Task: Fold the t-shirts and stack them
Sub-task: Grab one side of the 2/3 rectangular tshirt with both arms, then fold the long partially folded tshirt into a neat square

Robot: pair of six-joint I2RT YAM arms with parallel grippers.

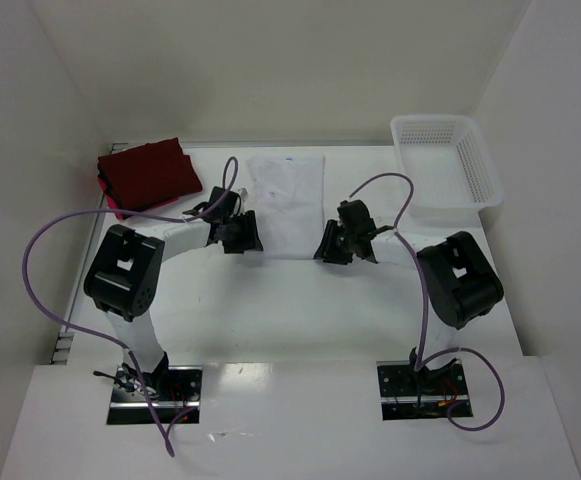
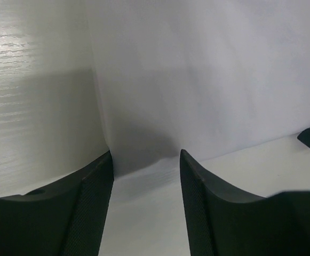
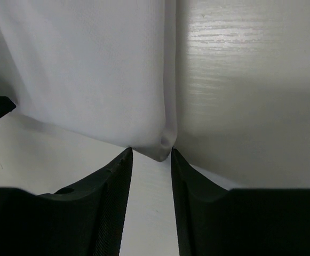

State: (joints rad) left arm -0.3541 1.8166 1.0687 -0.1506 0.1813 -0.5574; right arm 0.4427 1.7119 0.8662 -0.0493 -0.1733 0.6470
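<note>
White surface (image 1: 290, 310). Far left: folded dark red shirts (image 1: 150, 175), stacked. Far centre: white shirt (image 1: 288, 200), lying flat. Far right: white mesh basket (image 1: 430, 120).

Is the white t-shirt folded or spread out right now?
Folded lengthwise: the white t-shirt lies flat as a narrow rectangle with no sleeves showing, and is longer than the dark red shirts beside it.

White plastic mesh basket (image 1: 460, 207) at the far right corner of the white table (image 1: 290, 310).
</note>
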